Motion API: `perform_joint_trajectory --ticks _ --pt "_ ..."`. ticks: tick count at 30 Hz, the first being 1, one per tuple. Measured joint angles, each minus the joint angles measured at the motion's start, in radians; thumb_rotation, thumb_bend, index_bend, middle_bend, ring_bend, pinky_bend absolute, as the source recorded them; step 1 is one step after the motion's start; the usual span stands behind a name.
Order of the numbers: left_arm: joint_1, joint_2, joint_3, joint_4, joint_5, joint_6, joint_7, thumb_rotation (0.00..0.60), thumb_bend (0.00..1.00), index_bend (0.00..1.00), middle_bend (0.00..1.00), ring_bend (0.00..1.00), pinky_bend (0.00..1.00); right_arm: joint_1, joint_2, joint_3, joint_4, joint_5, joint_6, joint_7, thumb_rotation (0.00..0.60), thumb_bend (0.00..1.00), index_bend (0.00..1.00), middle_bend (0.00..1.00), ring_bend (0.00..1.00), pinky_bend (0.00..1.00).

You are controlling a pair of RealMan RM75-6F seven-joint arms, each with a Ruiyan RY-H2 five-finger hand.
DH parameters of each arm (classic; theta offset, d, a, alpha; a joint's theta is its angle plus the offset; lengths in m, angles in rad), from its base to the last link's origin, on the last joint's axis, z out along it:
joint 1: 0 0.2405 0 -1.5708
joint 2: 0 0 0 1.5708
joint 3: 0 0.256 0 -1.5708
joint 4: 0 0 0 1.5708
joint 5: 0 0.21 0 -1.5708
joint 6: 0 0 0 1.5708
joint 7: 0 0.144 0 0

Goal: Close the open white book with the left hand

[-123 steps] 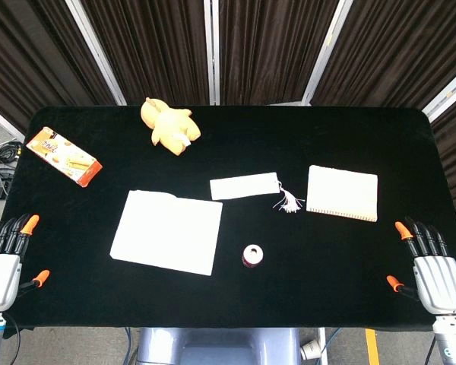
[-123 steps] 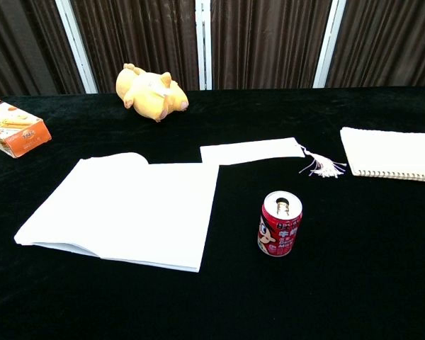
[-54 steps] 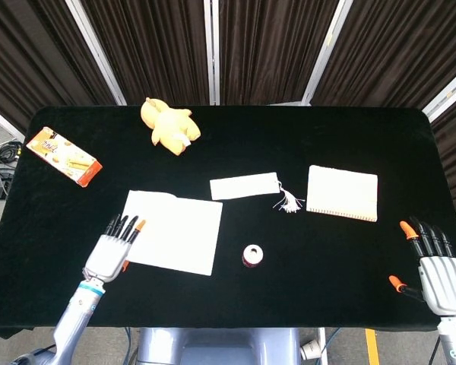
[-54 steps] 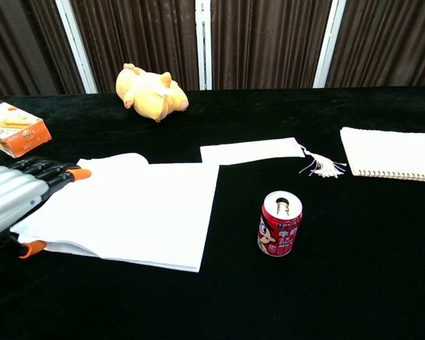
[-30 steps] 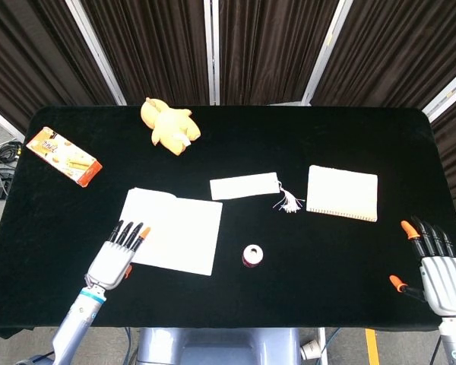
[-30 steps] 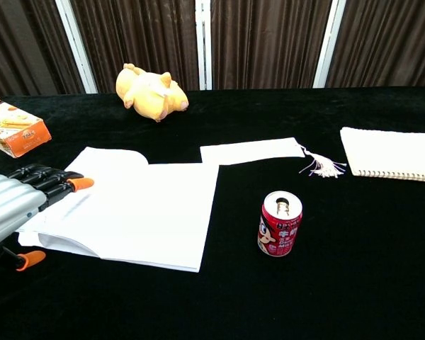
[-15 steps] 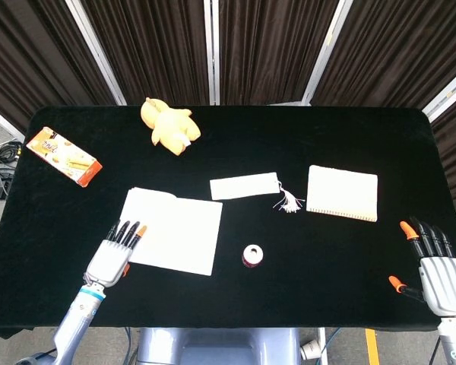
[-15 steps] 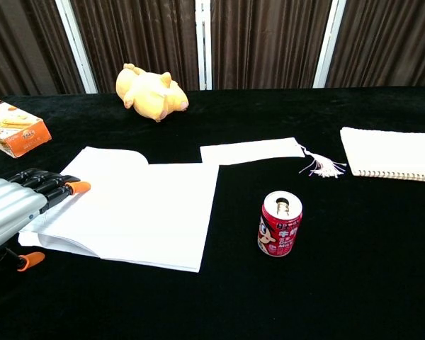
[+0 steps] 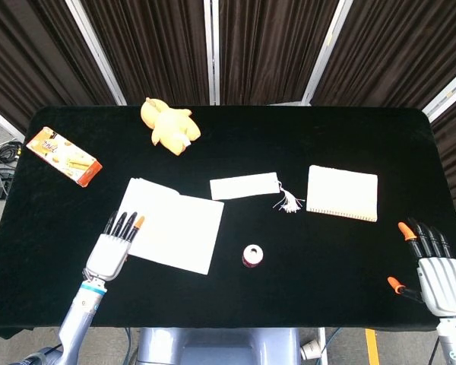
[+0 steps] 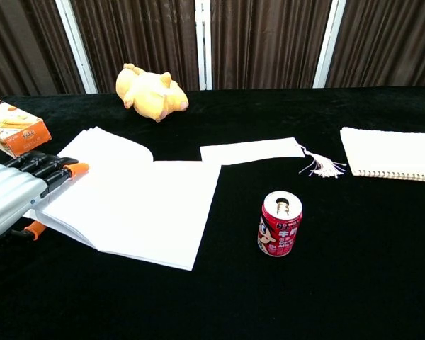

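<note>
Orange-tipped fingers (image 10: 69,169) of the left hand (image 10: 18,193) lie straight together at the left edge of the open white book (image 10: 138,205), apparently slipped under the lifted page, gripping nothing. The book sits left of centre on the black tabletop (image 9: 289,251). Best now: scoop upward and sweep right, keeping the page between thumb and fingers. The right hand (image 9: 435,275) rests spread, well apart.

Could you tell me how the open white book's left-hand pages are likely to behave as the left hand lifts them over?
The white book looks thin and soft-covered, so its pages would probably bend and fan, not swing stiffly. Its far left corner is already curled upward, suggesting floppiness. It seems light, so the left hand at its left edge may slide it across the table.
</note>
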Motion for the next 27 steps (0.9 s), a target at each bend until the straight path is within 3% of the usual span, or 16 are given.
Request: perform_joint_trajectory --ticks 17,27 --pt "-0.006 0.063 0.017 -0.154 0.203 0.195 0.057 0.6 0.53 0.0 0.0 0.0 0.0 -0.002 0.005 -0.001 -0.008 0.0 0.001 0.0 0.6 0.03 0.02 0.0 0.0 0.0" --pt "-0.023 0.075 -0.011 -0.205 0.204 0.183 0.09 0.6 0.45 0.0 0.0 0.0 0.0 -0.005 0.011 0.0 -0.012 0.0 0.007 0.007 0.6 0.03 0.02 0.0 0.0 0.0"
